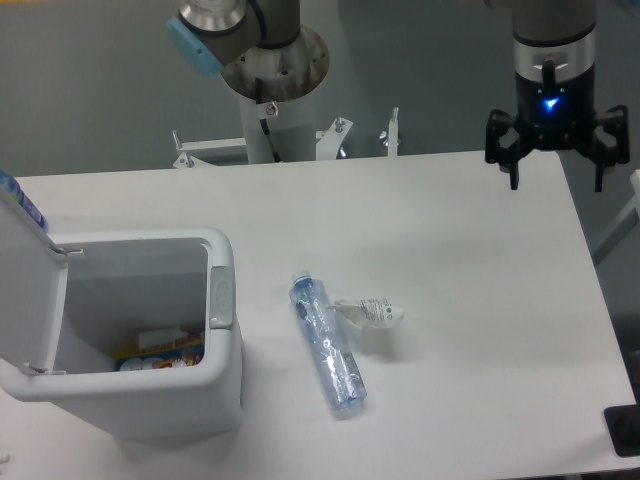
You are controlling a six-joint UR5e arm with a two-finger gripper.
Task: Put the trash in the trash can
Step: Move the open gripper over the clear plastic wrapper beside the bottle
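Note:
A clear, blue-tinted plastic bottle (328,345) lies on its side near the middle of the white table. Just to its right rests a crumpled white paper tissue (370,318) with small dark print, touching or nearly touching the bottle. The white trash can (150,400) stands at the front left with its flip lid (25,280) swung open to the left. My gripper (557,168) hangs high at the far right edge of the table, well away from both items. Its fingers (515,160) are spread wide and hold nothing.
Colourful packaging scraps (160,350) lie at the bottom of the can. The arm's base column (272,110) stands behind the table's far edge. A dark object (625,430) sits at the front right corner.

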